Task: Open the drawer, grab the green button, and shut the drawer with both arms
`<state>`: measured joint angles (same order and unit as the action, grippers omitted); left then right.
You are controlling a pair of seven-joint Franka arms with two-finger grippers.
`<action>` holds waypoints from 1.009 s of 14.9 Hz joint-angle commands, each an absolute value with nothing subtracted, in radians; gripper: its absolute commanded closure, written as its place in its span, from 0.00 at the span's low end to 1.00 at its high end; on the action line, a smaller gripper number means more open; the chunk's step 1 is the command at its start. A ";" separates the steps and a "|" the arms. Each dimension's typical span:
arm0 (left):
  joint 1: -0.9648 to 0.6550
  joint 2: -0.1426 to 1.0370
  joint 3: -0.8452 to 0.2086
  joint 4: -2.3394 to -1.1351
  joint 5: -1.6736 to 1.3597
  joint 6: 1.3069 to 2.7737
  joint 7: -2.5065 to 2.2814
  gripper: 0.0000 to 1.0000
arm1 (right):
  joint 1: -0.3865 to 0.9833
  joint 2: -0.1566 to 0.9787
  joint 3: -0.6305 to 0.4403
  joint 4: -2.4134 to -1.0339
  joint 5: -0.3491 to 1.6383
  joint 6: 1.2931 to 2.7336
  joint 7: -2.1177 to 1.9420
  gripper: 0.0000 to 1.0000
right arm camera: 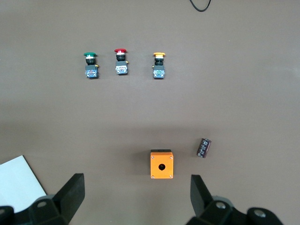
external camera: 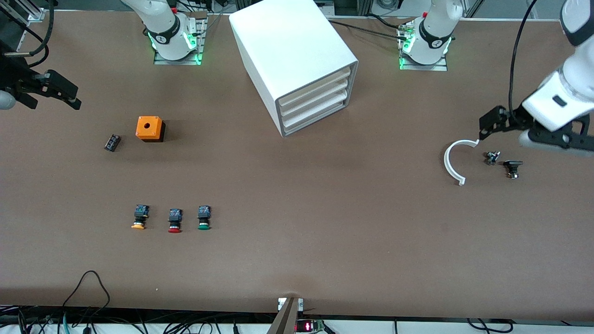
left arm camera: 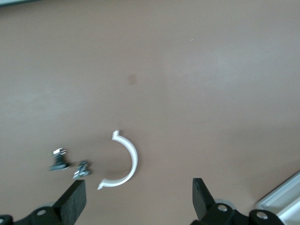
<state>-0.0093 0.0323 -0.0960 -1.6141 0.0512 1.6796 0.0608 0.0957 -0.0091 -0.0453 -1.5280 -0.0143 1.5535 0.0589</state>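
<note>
The white four-drawer cabinet [external camera: 292, 46] stands at the middle of the table near the bases, and all its drawers, the lower two [external camera: 316, 110] included, are shut. The green-capped button [external camera: 203, 218] lies on the table toward the right arm's end, beside a red-capped one [external camera: 174, 221] and a yellow-capped one [external camera: 139, 217]. It also shows in the right wrist view [right arm camera: 90, 63]. My right gripper [external camera: 62, 92] hangs open and empty over the table at its own end [right arm camera: 137, 197]. My left gripper [external camera: 494, 124] is open and empty over a white half ring [left arm camera: 126, 164].
An orange box [external camera: 149, 128] with a hole in its top and a small black cylinder [external camera: 112, 142] lie near the right gripper. The white half ring [external camera: 455, 160] and two small dark parts [external camera: 492, 157] [external camera: 513, 168] lie under the left gripper. A cabinet corner [right arm camera: 18, 183] shows in the right wrist view.
</note>
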 commanded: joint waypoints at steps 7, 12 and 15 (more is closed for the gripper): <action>-0.044 0.009 -0.021 -1.675 0.026 1.707 0.032 0.00 | 0.097 0.003 -0.048 -1.497 -0.009 1.546 0.052 0.00; -0.046 0.015 -0.021 -1.669 0.035 1.718 0.011 0.00 | 0.097 0.003 -0.046 -1.497 -0.009 1.546 0.052 0.00; -0.031 0.018 -0.023 -1.669 0.038 1.707 0.008 0.00 | 0.097 0.003 -0.046 -1.494 -0.011 1.546 0.051 0.00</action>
